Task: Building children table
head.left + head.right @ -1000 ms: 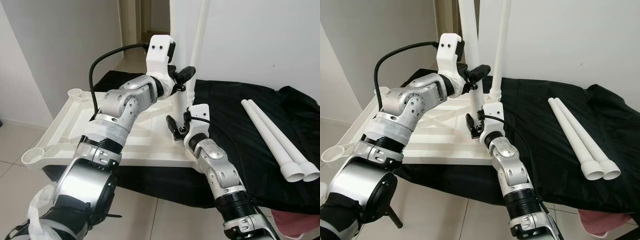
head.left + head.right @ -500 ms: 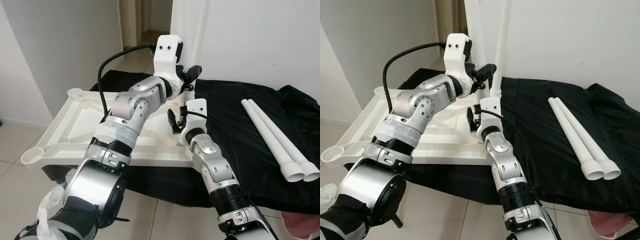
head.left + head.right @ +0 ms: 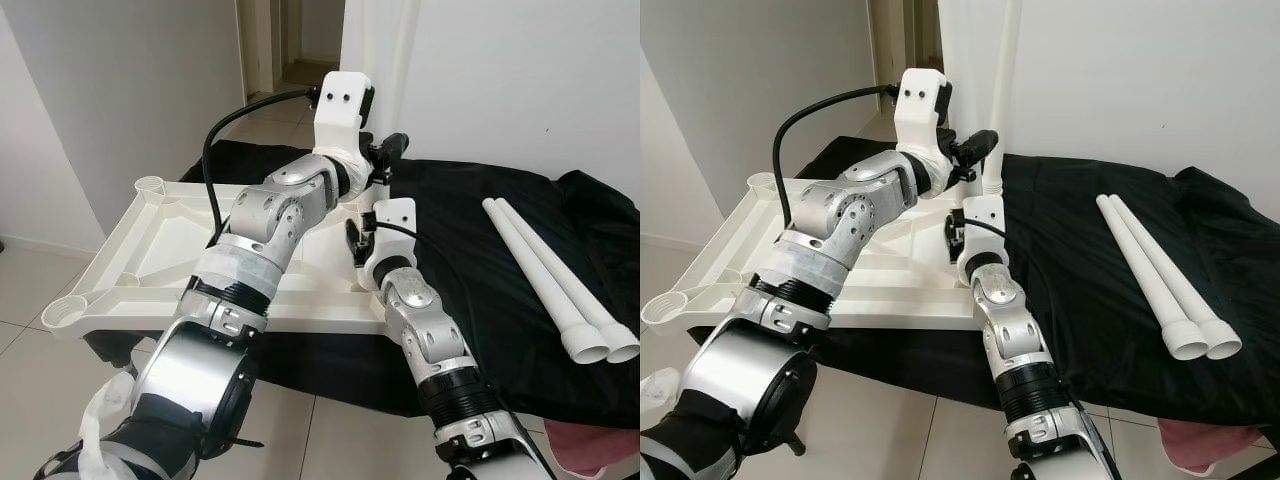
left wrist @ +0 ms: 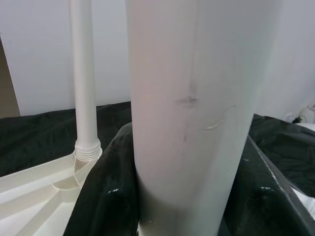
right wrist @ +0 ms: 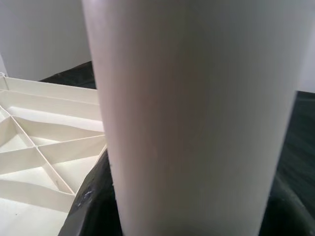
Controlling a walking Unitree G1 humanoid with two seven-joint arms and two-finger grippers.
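Nearest the camera, the two silver arms reach forward over the edge of the upside-down white table top (image 3: 120, 260), which lies ribbed underside up on a black cloth (image 3: 480, 250) spread over a raised surface. Two empty leg sockets show on it, one at the near left corner and one at the far left. The right hand (image 3: 352, 243) is down low at the near right corner, and the right wrist view has a white leg (image 5: 197, 118) pressed between its black fingers (image 5: 93, 206), so it grips that upright leg near the base. Just above it, the left hand (image 3: 385, 160) clamps the same leg (image 4: 192, 108) higher up, a dark finger on either side of it in the left wrist view. Behind that stands a second upright leg (image 3: 1002, 90), already seated in the far right corner socket. Off to the right, well apart, two more loose legs (image 3: 545, 275) lie side by side on the cloth, touching. That makes four legs in all.
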